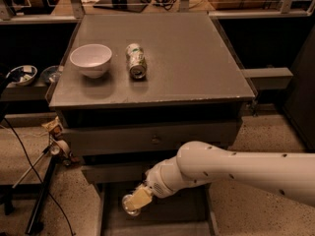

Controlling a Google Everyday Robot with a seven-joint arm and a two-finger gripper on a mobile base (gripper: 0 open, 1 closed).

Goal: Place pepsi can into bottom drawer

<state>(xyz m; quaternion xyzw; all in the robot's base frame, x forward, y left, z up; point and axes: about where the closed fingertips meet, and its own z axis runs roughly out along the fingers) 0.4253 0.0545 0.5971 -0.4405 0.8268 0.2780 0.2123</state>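
Note:
My gripper [134, 203] is at the end of the white arm, low in front of the grey cabinet and just over the open bottom drawer [183, 213]. A small pale round end shows at its tip, which looks like the silver end of the pepsi can [129, 208]. The can's dark body is hard to make out against the dark drawer. The gripper appears shut on it. The drawer is a shallow grey tray pulled out below the two upper drawers.
A white bowl [91, 59] and a green-and-white can [136, 60] lying on its side rest on the cabinet top [192, 63]. The top drawer's knob [155, 140] faces me. A stand's legs and cables [39, 181] are on the floor at left.

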